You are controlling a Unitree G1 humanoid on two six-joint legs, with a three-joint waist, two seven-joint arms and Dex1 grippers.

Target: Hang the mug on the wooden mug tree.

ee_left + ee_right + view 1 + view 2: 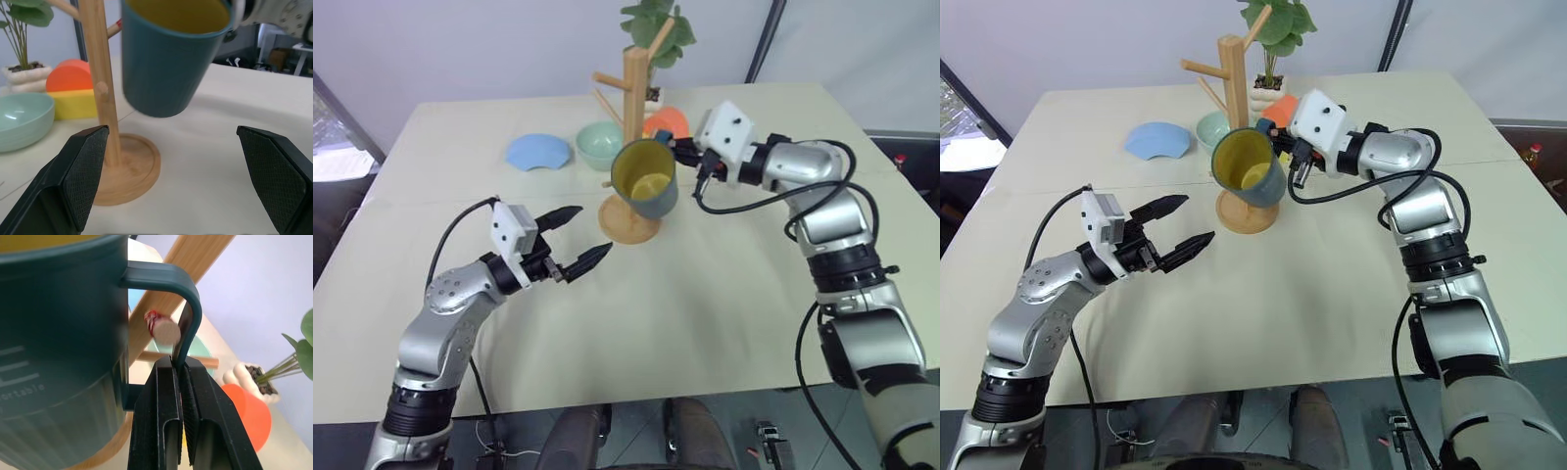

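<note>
The dark teal mug (644, 181), yellow inside, hangs tilted in the air just in front of the wooden mug tree (634, 88). My right gripper (677, 149) is shut on the mug's loop handle (188, 298). In the right wrist view, a red-tipped peg end (165, 330) shows through the handle loop. The mug covers part of the tree's post above its round base (628, 220). My left gripper (594, 228) is open and holds nothing. It hovers over the table at the front left, with its fingers (83, 166) pointing toward the tree's base.
A pale green bowl (599, 144) and a blue plate (538, 152) lie left of the tree. An orange piece (668, 121) and a yellow block (78, 103) sit behind it, with a potted plant (656, 34) at the table's far edge.
</note>
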